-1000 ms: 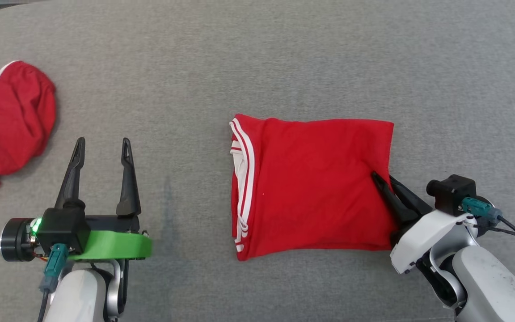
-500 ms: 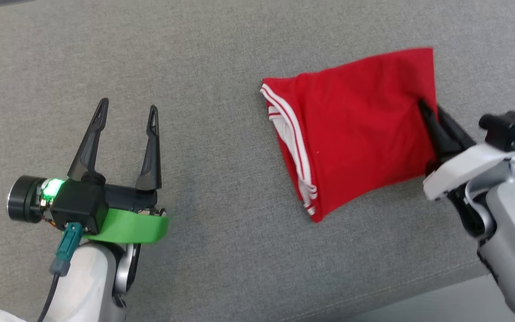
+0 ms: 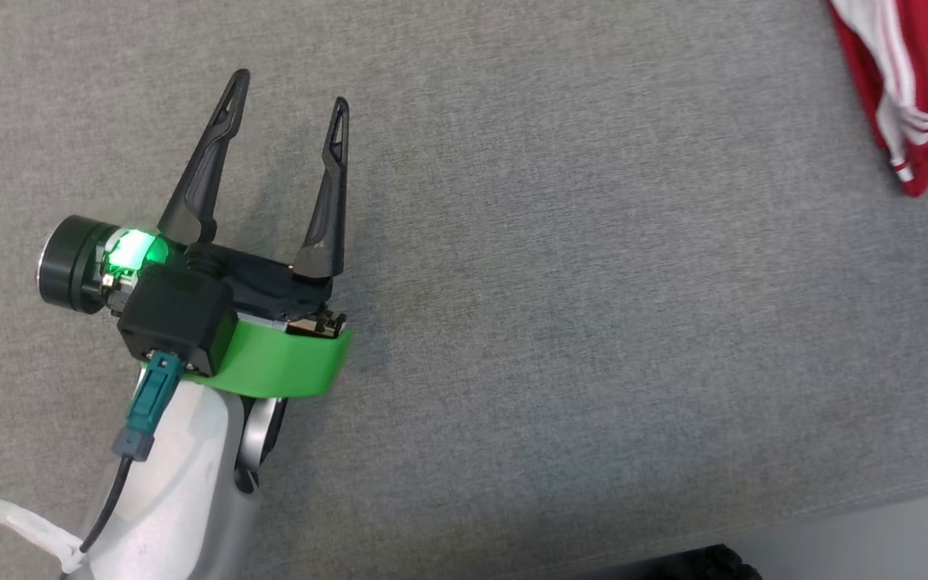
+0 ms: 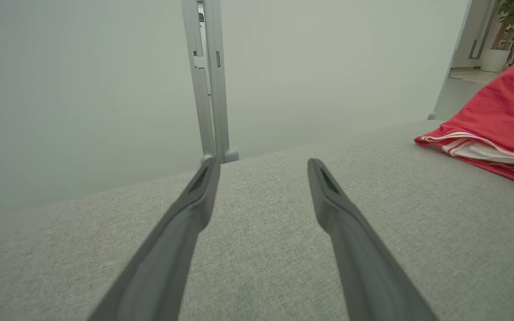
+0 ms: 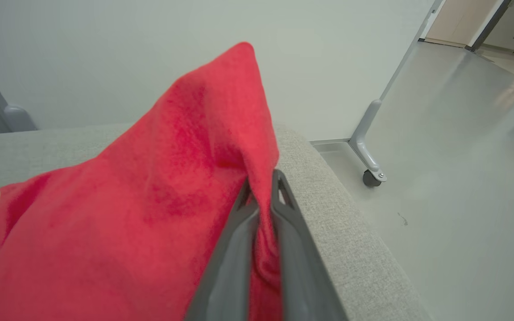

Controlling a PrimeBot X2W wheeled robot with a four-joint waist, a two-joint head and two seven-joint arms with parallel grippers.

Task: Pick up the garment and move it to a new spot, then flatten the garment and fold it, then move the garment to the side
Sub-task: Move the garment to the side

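Observation:
The folded red garment (image 3: 927, 89) with white stripes lies at the head view's top right corner, cut off by the frame edge. In the right wrist view my right gripper (image 5: 261, 183) is shut on the red garment (image 5: 150, 200), pinching its edge near the grey table's end, the cloth rising in a peak above the fingers. My left gripper (image 3: 291, 89) stands open over bare grey cloth surface, far left of the garment. The left wrist view has the left gripper (image 4: 261, 162) open and the garment (image 4: 498, 120) at the far right.
The grey fabric-covered table (image 3: 553, 322) ends at its front edge near the head view's bottom right, with pale floor beyond. The right wrist view shows the table's end, a castor leg (image 5: 368, 169) and open floor. A grey post (image 4: 208, 80) stands behind the table.
The garment now sits at the top right corner. The right gripper has carried the garment to the right, towards the table's end. The left gripper stays open.

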